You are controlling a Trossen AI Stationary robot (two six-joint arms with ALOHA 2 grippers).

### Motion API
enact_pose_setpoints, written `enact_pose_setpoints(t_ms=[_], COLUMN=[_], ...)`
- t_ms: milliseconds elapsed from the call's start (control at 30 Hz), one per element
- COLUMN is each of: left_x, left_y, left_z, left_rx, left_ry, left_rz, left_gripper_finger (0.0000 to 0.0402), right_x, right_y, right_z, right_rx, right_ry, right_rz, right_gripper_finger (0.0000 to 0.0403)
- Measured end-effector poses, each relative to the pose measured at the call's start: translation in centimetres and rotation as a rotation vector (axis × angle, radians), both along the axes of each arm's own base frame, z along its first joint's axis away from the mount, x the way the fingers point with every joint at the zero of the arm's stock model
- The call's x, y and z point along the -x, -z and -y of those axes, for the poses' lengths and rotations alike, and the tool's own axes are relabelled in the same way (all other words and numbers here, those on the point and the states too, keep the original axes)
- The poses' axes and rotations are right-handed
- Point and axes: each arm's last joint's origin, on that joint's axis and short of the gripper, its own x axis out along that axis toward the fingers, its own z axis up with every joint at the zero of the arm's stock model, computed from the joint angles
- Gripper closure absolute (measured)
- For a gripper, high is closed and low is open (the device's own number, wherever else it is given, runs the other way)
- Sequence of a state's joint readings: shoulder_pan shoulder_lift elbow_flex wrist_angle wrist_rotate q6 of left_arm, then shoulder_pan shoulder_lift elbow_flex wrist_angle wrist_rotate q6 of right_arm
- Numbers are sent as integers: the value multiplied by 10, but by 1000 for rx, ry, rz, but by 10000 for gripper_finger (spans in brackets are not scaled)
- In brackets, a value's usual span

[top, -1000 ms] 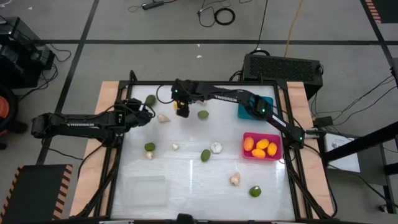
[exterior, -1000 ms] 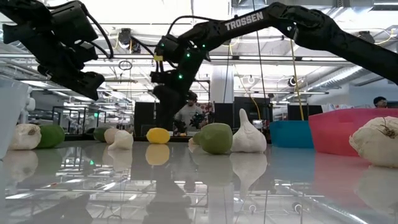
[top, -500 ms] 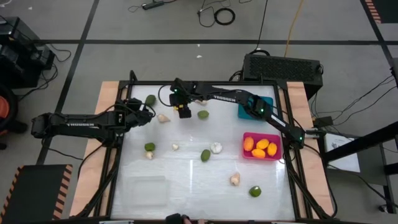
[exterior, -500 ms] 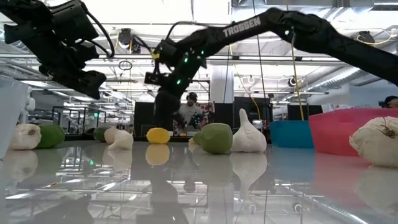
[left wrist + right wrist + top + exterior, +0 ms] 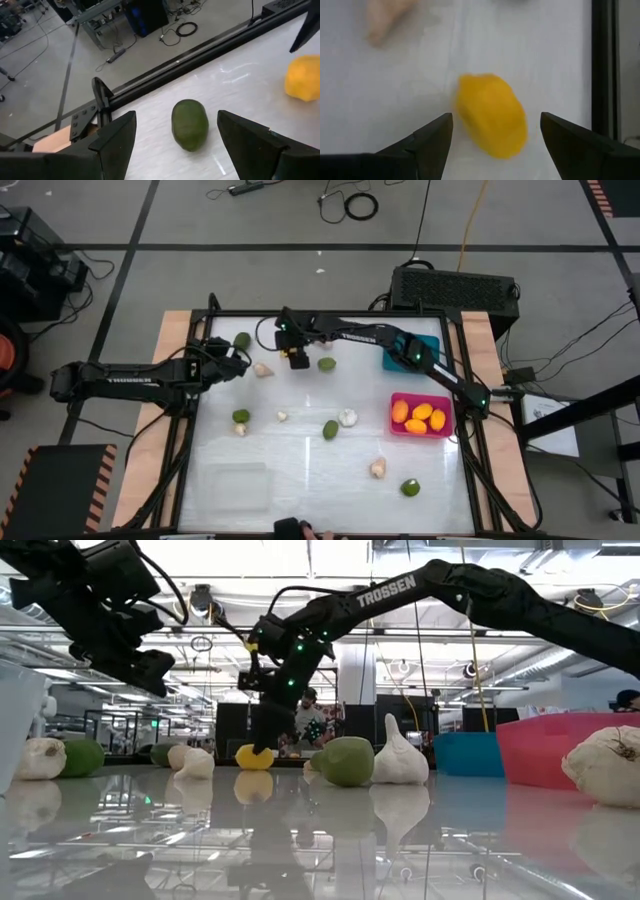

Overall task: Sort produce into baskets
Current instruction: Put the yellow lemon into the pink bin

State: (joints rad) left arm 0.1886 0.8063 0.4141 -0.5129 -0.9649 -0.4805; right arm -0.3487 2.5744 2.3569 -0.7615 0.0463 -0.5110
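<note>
- Orange-yellow rounded citrus fruit [image 5: 491, 115]: on white tabletop [image 5: 300, 460] near far edge, framed between spread fingers of right gripper [image 5: 295, 358], not yet clamped.
- Risk: fruit may be nudged by one finger & rolled toward green lime [image 5: 326, 364] just beside, if closure is off-centre.
- Pink rectangular basket [image 5: 420, 416] w/ like fruit is well apart; a loose grip could drop it en route.
- Left gripper [image 5: 230, 360]: fingers apart, over dark green lime [image 5: 189, 124]; idle.
</note>
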Motion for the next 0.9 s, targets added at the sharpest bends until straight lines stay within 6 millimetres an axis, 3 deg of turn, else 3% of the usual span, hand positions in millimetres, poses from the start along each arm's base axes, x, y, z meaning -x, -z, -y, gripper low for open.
enact_pose_setpoints(t_ms=[467,633,900], left_x=[-11,-13,-13], left_y=[-9,-10,-11], left_z=[-1,-1,-1], left_rx=[-35,-32,-37], left_ry=[97,128,136], left_rz=[37,43,32], left_gripper_finger=[116,116,116], right_x=[-6,-6,-10], right_y=[2,17,26], right_z=[-3,-6,-17], right_rx=[-40,-22,80], right_ry=[107,179,133], right_rz=[70,12,-52], right_gripper_finger=[110,111,153])
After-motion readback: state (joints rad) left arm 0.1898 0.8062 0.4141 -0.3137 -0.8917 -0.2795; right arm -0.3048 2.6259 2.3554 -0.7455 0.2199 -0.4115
